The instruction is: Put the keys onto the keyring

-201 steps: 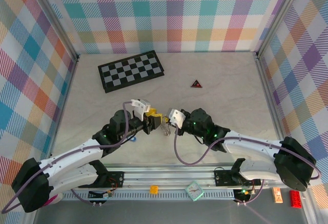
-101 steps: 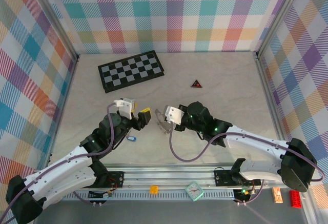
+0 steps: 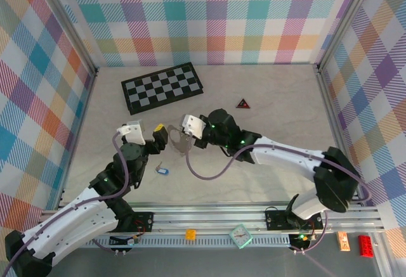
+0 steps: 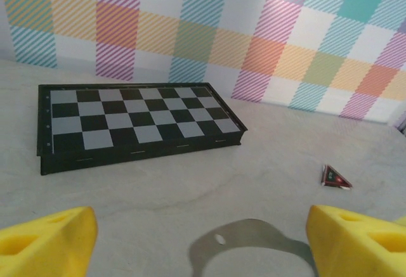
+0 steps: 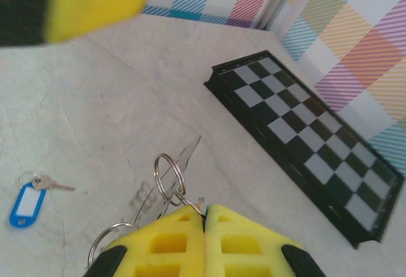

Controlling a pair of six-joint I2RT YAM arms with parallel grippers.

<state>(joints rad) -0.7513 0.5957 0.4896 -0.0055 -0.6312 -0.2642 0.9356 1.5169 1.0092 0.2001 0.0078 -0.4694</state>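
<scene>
Right wrist: my right gripper [image 5: 204, 219] is clenched on the keyring [image 5: 168, 179], held on the near side of the board [image 5: 304, 163]. The blue key [image 5: 25, 204] lies loose, farther from the board than the keyring.

Left wrist: my left gripper [image 4: 200, 229] gapes with nothing in it, facing the board.

Top: the blue key [image 3: 162, 170] lies well apart from the board, on its near side.

Step looks like passing the keyring between my grippers. Next, I'd say, the right gripper lowers and lets go of the keyring.

The left gripper [image 4: 200, 229] has its jaws spread wide, with yellow fingers [image 4: 44, 242] at the near corners. On the pale bench [image 4: 190, 188], a black-and-white checkerboard [image 4: 136, 125] lies far left. A dark red-edged triangle [image 4: 335, 177] sits to the right, well apart from it.
</scene>
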